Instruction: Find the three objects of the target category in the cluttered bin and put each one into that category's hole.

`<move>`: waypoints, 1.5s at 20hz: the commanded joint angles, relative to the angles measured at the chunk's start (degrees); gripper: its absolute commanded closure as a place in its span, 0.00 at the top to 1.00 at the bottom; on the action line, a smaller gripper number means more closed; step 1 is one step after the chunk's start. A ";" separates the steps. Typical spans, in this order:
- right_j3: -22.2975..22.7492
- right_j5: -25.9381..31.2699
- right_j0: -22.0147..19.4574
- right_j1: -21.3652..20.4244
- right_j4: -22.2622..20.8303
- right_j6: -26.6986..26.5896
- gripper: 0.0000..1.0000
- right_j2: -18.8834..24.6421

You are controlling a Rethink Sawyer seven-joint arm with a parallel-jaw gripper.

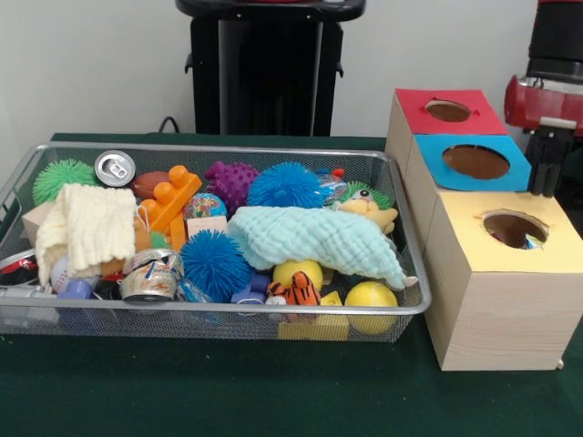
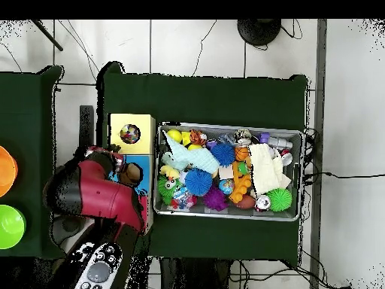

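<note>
The wire mesh bin is full of toys and cloths; it also shows in the overhead view. One polka-dot wrapper lies at the bin's far right beside a spiky blue ball; it also shows from above. A bit of dotted wrapper shows inside the yellow box's hole, which from above is the hole. Other wrappers are hidden. My gripper hangs empty at the far right, beside the blue-topped box and behind the yellow box.
The red-topped box stands behind the blue one. A pale green cloth, a cream cloth, drink cans, spiky balls and yellow balls cover the bin. From above, my red arm hides most of the red box.
</note>
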 commanded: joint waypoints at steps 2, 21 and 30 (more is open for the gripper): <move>0.73 13.35 0.63 -2.40 -3.65 9.33 0.00 0.61; -10.19 44.91 -19.17 -28.41 -17.13 -14.34 0.00 7.15; -17.66 50.13 -29.87 -26.28 -21.01 -19.20 0.00 16.46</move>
